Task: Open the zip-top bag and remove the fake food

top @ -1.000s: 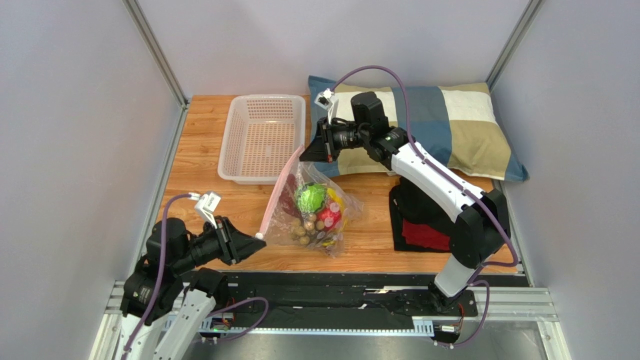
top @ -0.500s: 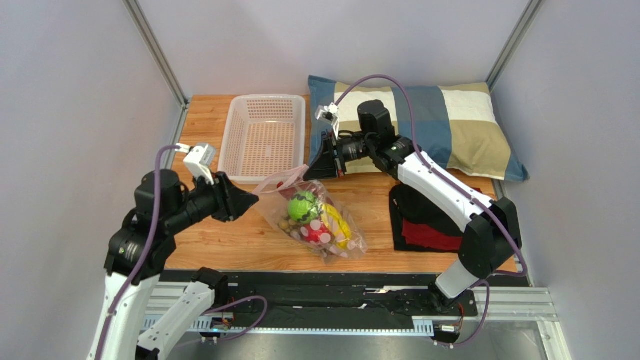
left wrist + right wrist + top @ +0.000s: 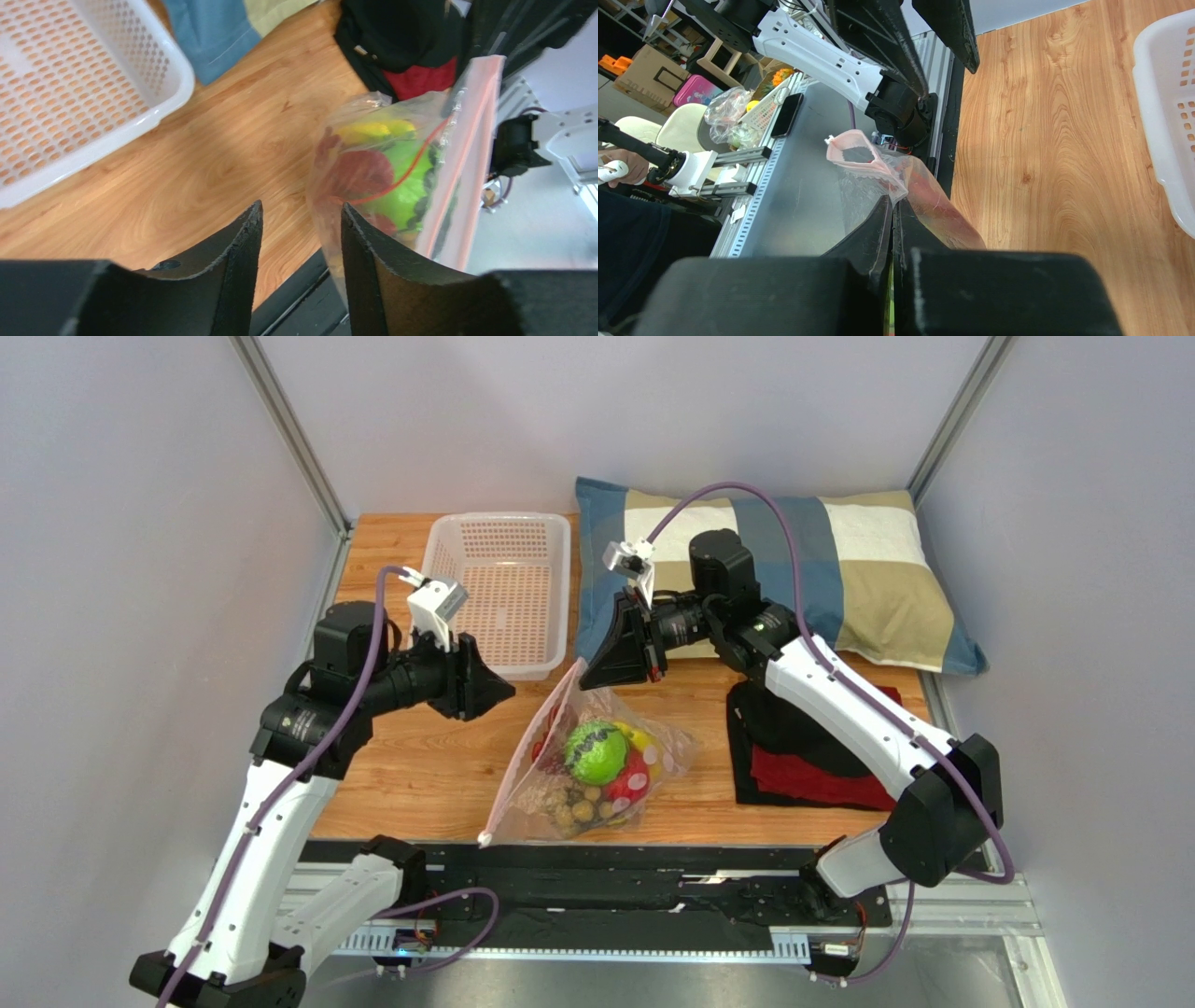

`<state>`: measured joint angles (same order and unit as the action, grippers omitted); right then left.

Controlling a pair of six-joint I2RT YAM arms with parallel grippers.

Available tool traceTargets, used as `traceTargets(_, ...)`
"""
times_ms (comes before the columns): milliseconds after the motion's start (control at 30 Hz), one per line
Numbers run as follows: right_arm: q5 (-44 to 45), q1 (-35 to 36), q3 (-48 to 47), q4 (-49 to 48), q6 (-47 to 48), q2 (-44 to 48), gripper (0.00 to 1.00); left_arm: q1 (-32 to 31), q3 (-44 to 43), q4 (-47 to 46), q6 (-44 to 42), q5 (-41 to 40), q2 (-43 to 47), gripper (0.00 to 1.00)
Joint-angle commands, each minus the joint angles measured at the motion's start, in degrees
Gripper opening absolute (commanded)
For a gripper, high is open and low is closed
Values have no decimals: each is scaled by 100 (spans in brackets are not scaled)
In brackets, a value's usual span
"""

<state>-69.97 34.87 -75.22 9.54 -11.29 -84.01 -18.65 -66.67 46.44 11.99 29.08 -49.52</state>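
Your bag (image 3: pixel 547 770) hangs off the R gripper (image 3: pixel 581 676), which is clamped tight on one top corner, right at the pink zip strip (image 3: pixel 526 756). From that pinch the strip runs down and away toward the near table (image 3: pixel 407 756) edge. The rest of the bag sags below the R fingers. Its belly looks to sit on the wood, tho you can't tell for sure from above.

The toy food is all inside, bunched low in the bag: green ball (image 3: pixel 596 752) on top, yellow banana (image 3: pixel 640 739) on the side toward the R arm, a red fruit (image 3: pixel 634 779) under that, and a brown grape cluster (image 3: pixel 571 808) lowest. Whether the zip is parted along its length isn't clear.

The L gripper (image 3: pixel 508 686) hangs to the L of the bag, level w/ the R gripper's pinch and apart from the plastic. Its jaws stand parted w/ nothing btwn them; in the L wrist view wood, the dark table-edge rail and the bag's edge show in the gap, w/ the rest of the bag just past one finger.

Just behind the L gripper is the white basket (image 3: pixel 494 591). Behind the R gripper lies a checked pillow (image 3: pixel 842 567), and under the R arm a black & red cloth (image 3: pixel 793 756). Nothing sits btwn the L gripper and the bag.
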Motion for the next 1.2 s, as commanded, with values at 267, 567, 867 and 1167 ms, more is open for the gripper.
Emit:
traceTargets(267,-245,81,-116,136,92,201,0,2,576,-812,31,1179,864,56)
traceTargets(567,-227,81,-142,145,101,157,0,-7,1015,-1057,313,1688,1006,57)
traceTargets(867,-192,107,-168,145,74,113,0,-33,1438,-1276,479,1969,760,56)
traceTargets(1167,615,282,-519,180,-233,-212,11,-226,991,-849,1174,1376,232,8)
